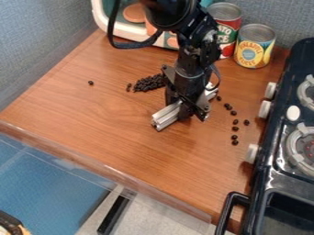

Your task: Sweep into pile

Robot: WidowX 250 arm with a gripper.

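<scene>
Lone dark bean (90, 83) on wooden counter (110, 131), well left of silver bar. Dark bean pile (147, 83) up-left of bar, near it. Silver bar (167, 116) lies at slant, gripped by black claw (189, 109), closed around its middle. Right of bar, loose beans (235, 122) trail down counter in uneven line. Behind bar, to right, red-labelled can (226, 23), then yellow-labelled can (254, 48), both upright. Black stove (270, 172) farthest right of bar.

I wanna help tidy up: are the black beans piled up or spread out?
Partly spread: many black beans cluster beside the gripper, but others lie loose near the stove.
</scene>
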